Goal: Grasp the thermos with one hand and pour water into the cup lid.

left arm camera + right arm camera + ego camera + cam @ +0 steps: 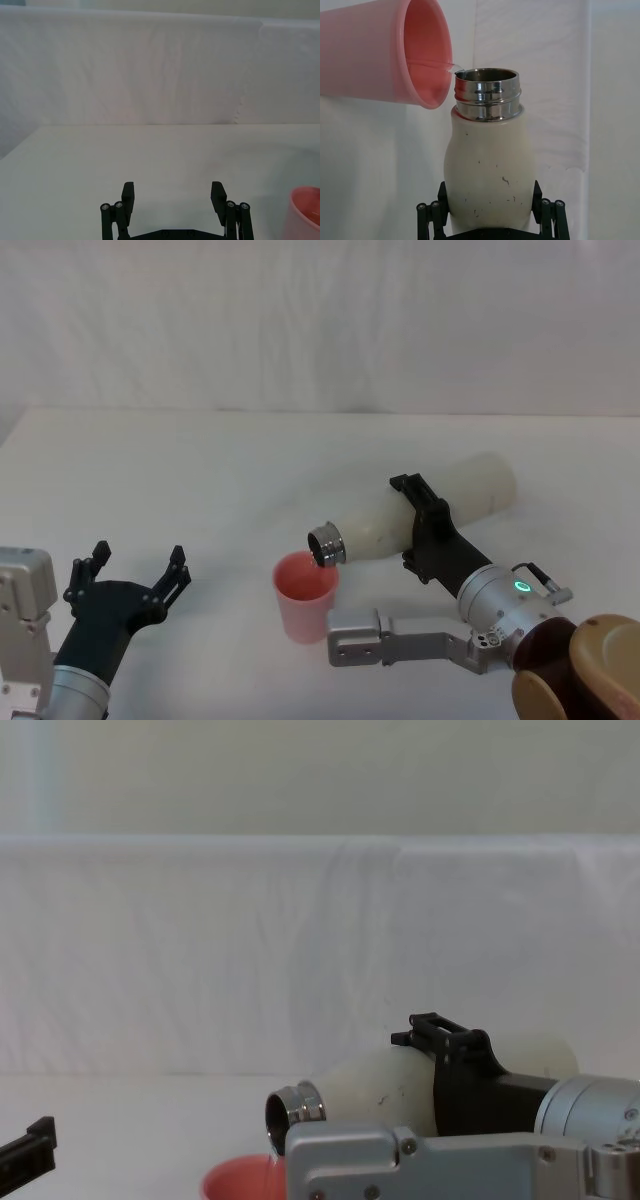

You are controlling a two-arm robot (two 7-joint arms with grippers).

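Both right gripper (428,530) jaws clamp the tipped thermos (400,520) mid-body; left gripper (135,570) released.

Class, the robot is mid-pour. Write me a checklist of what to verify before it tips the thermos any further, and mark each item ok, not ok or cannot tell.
1. Right gripper clamped around the thermos body: ok.
2. Steel neck over the cup lid opening: ok.
3. Water stream landing inside the cup lid, as the right wrist view shows: ok.
4. Cup lid upright on the table: ok.
5. Water level in the cup lid below the rim: cannot tell.
6. Left gripper open and off to the side of the cup lid: ok.
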